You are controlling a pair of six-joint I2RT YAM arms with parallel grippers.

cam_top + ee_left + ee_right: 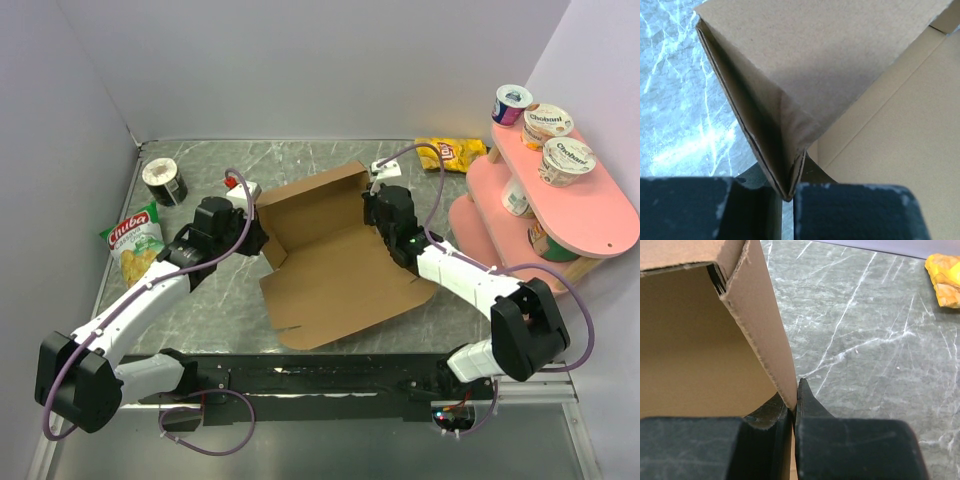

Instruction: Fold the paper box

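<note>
Box (330,265) is getting pinched from both sides. The left end effector (787,192) is clamped tight on the corner of a folded-up side flap. The doubled cardboard is wedged between its two black fingers, and the wrist view shows the box floor off to the right of that. The right end effector (794,407) is squeezed closed too, on the lower edge of the raised wall on the opposite side, with only thin cardboard between its fingers.

Zooming out, the box sits around the middle of the marble-look desk (200,310) and it's only half formed. The far part has its walls standing up, while the big near panel lies flat, pointing toward the arm bases. Each arm reaches in from the near edge on its own side.

Other stuff on the desk:
- green chip bag (135,243) just left of the left arm
- dark can (164,182) behind that, near the back-left corner
- yellow bag (450,153) at the back right
- pink three-tier rack (600,215) along the right side, with yogurt cups (567,160) on top and more tubs on the middle shelf
</note>
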